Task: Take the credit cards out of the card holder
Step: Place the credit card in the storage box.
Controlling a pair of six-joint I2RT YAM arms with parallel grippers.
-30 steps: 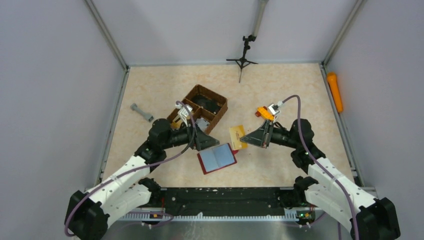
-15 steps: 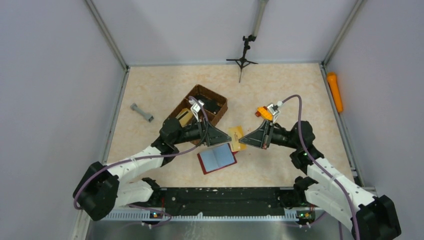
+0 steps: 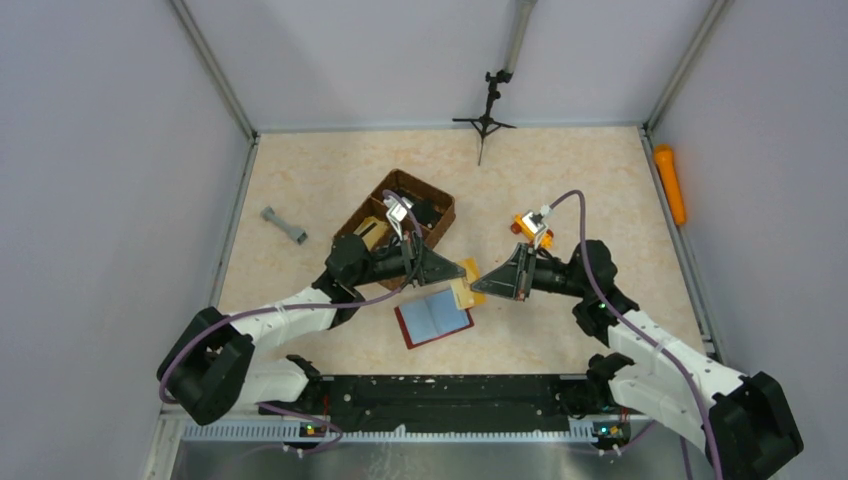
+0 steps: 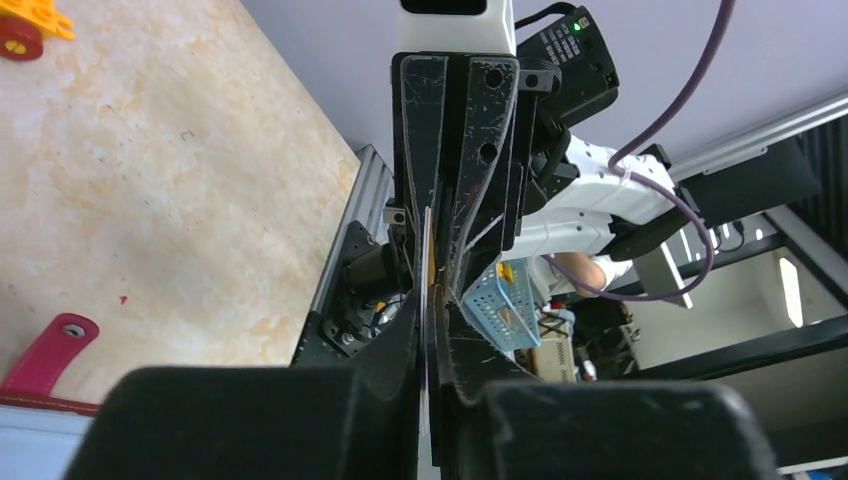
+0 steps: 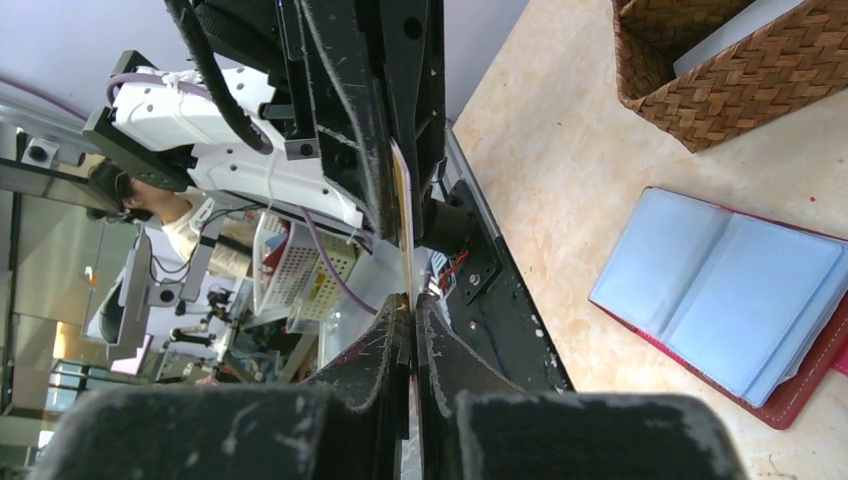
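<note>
The card holder (image 3: 433, 318) lies open on the table, dark red with bluish clear sleeves; it also shows in the right wrist view (image 5: 730, 310). Above its far right corner a tan credit card (image 3: 462, 294) is held in the air between both arms. My left gripper (image 3: 456, 272) is shut on it from the left and my right gripper (image 3: 477, 285) from the right. In each wrist view the card runs edge-on (image 4: 428, 260) (image 5: 404, 220) from my own shut jaws (image 4: 437, 300) (image 5: 412, 300) into the other gripper's. The holder's snap tab (image 4: 45, 355) lies on the table.
A brown woven basket (image 3: 400, 215) stands behind the left arm, with a silver-grey card (image 5: 735, 35) in it. A grey dumbbell-shaped piece (image 3: 284, 225) lies left. An orange cylinder (image 3: 670, 183) lies outside the right rail. A small black tripod (image 3: 487, 118) stands at the back.
The left arm swung right from the basket to the tan card in my right gripper, and its open jaws shut on it. The right gripper edged slightly left.
</note>
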